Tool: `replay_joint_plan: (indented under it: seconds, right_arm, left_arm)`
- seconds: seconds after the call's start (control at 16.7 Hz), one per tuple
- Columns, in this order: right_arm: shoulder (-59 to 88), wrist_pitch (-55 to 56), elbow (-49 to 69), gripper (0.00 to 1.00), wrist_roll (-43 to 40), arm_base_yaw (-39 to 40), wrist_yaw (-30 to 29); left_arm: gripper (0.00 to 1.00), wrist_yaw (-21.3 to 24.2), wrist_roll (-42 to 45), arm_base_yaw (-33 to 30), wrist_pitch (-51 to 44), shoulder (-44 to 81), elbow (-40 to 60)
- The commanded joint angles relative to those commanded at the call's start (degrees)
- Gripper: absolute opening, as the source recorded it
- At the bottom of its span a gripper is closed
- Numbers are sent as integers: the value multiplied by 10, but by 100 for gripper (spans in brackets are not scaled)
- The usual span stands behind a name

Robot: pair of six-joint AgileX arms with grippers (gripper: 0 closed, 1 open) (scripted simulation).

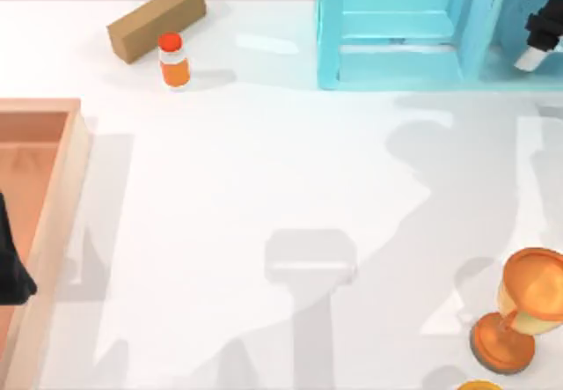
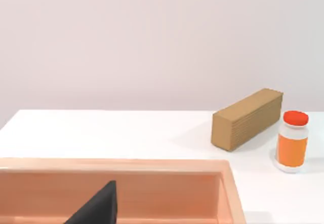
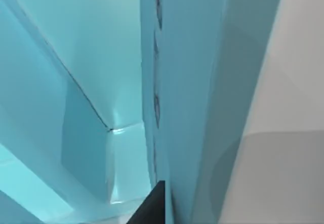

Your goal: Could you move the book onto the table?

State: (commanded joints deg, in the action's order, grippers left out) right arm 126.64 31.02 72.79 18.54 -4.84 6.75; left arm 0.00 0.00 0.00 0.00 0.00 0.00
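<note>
Black right gripper sits deep against the pale blue shelf unit at the tabletop's far right, hemmed by teal-blue faces; its opening cannot be told, nor whether it holds anything, nor which of those faces is the book. Left gripper, also black, hangs over the wooden-rimmed orange-brown tray at the left edge, its opening likewise not readable. Farther out on the white tabletop: an orange bottle with a red cap just beside a tan cardboard box, and an orange goblet near right.
</note>
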Motion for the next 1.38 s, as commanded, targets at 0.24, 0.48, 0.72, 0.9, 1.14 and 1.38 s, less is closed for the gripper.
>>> replay_joint_plan:
  seconds: [0.24,0.48,0.72,0.9,1.14,1.38]
  right_arm:
    - [-63,-50,-22,0,0,-3,5]
    - [-217,-152,-69,0,-4,-10,14]
    - [-406,-272,-120,0,-9,-19,24]
    - [-520,-351,-153,0,-12,-25,31]
    - [-589,-411,-179,0,-14,-30,36]
    - [-588,-412,-180,0,-14,-27,36]
  left_arm:
    - [100,0,0,0,0,0,0]
    - [100,0,0,0,0,0,0]
    - [100,0,0,0,0,0,0]
    - [100,0,0,0,0,0,0]
    - [100,0,0,0,0,0,0]
    - [100,0,0,0,0,0,0]
